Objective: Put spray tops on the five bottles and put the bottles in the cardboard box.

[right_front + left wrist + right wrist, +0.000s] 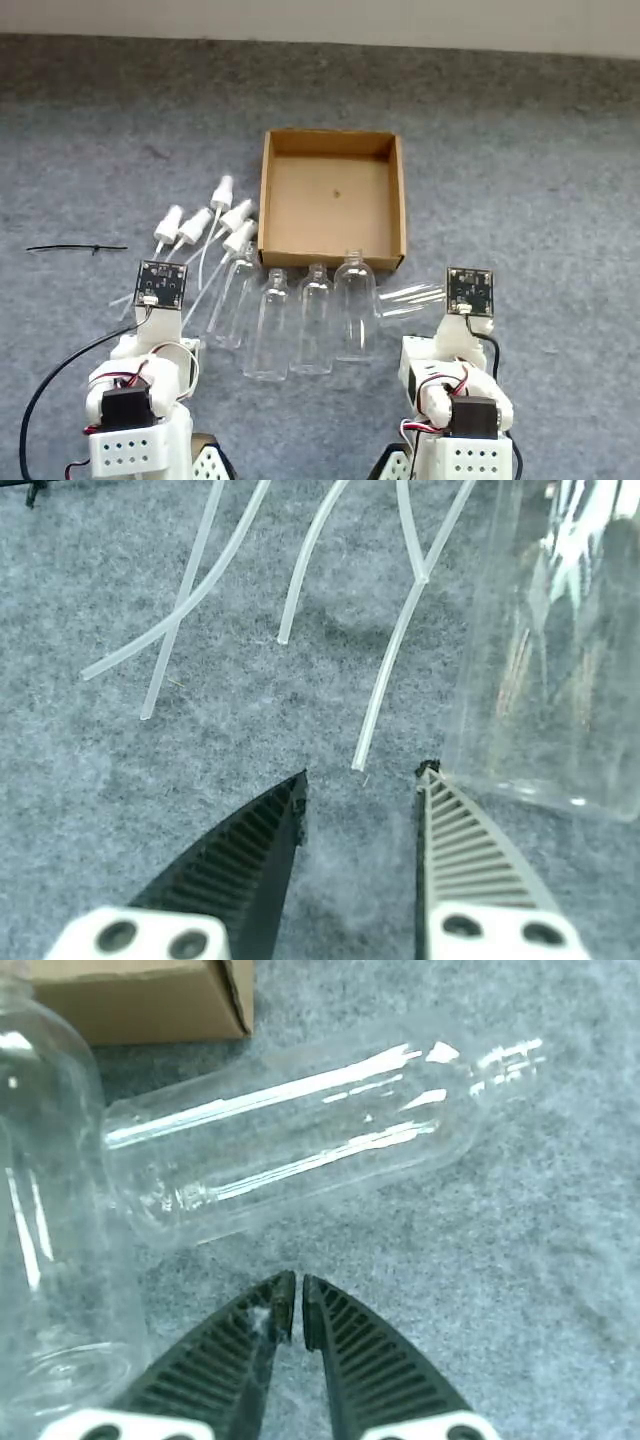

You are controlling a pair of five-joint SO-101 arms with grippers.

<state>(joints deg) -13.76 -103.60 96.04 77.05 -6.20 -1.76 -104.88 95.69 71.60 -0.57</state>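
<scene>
the left gripper (pixel 364 776) has its two fingers apart, with a gap between the tips, and nothing is in it. the pale finger tip sits just beside the bottom of the left bottle (pixel 550 650); i cannot tell if they touch. in front of the tips, thin tubes (pixel 385 680) lie on the gray cloth (pixel 120 810).

the right gripper (pixel 297 1295) has its fingers almost together, with just a thin slit between them, and it holds nothing. right in front of it lies the sideways bottle (pixel 300 1130). the next bottle (pixel 50 1210) is beside that, and a corner of the cardboard box (pixel 150 1000) is behind.

from up high, four bottles (pixel 313 320) lie in a row between the two arms, with their necks near the front wall of the box (pixel 333 215). the sideways bottle lies next to the right arm (pixel 455 400). the five spray tops (pixel 237 213) lie in a bunch by the box's left wall, not on the bottles.

there is wide open cloth on the outer side of each arm and behind the box, up to the cloth's far edge. a black tie (pixel 77 248) lies far out to the left.
</scene>
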